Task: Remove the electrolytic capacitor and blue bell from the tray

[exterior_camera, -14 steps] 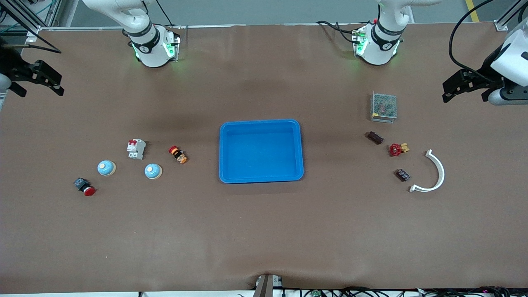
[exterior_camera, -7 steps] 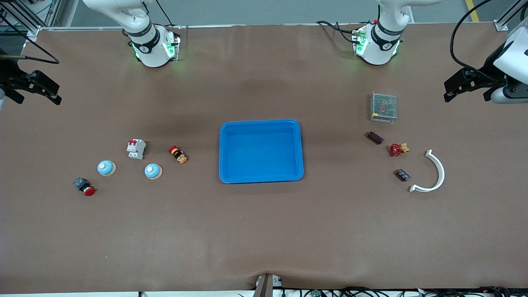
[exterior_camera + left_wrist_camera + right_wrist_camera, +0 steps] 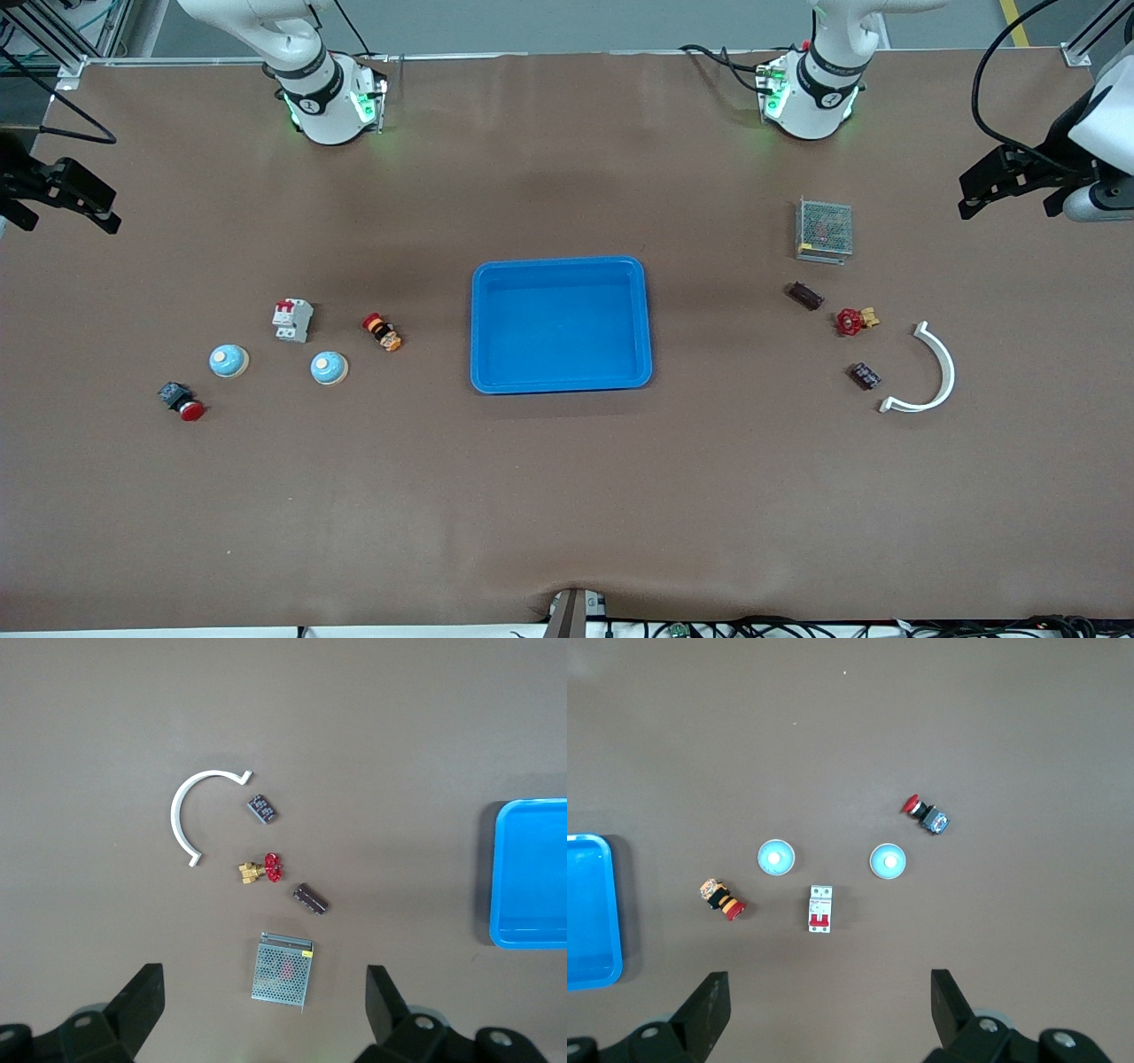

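Note:
Two light-blue dome bells (image 3: 229, 361) (image 3: 329, 368) sit toward the right arm's end of the table; the right wrist view shows them too (image 3: 888, 861) (image 3: 775, 858). Two dark capacitors (image 3: 805, 295) (image 3: 866, 376) lie toward the left arm's end; the left wrist view shows them too (image 3: 311, 898) (image 3: 261, 807). A blue tray (image 3: 560, 262) stands empty at the table's middle. My left gripper (image 3: 1010, 199) (image 3: 266, 1010) is open and empty, high over its end of the table. My right gripper (image 3: 64, 217) (image 3: 830, 1010) is open and empty, high over its end.
Beside the bells are a white circuit breaker (image 3: 292, 320), an orange-red push button (image 3: 382, 332) and a red mushroom button (image 3: 182, 401). Beside the capacitors are a metal mesh box (image 3: 824, 229), a red valve (image 3: 853, 321) and a white curved piece (image 3: 935, 372).
Both grippers have drifted a little outward toward their own ends of the table. Nothing on the table has moved.

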{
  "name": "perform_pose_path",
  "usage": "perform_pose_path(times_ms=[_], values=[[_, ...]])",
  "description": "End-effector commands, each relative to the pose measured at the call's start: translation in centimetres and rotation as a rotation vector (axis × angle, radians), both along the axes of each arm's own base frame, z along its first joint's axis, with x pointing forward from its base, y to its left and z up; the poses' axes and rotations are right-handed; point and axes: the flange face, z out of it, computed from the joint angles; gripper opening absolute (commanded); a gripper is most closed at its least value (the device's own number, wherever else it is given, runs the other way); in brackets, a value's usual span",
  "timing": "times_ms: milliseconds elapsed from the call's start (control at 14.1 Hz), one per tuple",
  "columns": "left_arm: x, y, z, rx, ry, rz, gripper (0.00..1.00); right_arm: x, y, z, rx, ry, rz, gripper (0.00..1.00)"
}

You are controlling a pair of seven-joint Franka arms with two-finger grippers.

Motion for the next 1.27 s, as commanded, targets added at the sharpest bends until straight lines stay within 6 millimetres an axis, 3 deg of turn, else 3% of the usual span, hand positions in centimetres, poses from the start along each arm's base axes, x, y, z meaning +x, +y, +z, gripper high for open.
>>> perform_pose_path(times_ms=[0, 496, 779, 1204], values=[[0.0, 0.2, 1.0, 0.019, -0.014, 0.007, 1.00, 0.5, 0.1, 0.4, -0.004, 0.003, -0.014, 1.00], [0.2, 0.1, 0.8, 0.018, -0.009, 0.007, 1.00, 0.8, 0.5, 0.2, 0.003, 0.004, -0.015, 1.00], [0.2, 0.1, 0.8, 0.018, -0.011, 0.005, 1.00, 0.8, 0.4, 0.2, 0.090, -0.004, -0.066, 1.00], [0.2, 0.2, 0.8, 0.018, -0.011, 0.005, 1.00, 0.9, 0.6, 1.5, 0.077, -0.036, -0.058, 1.00]])
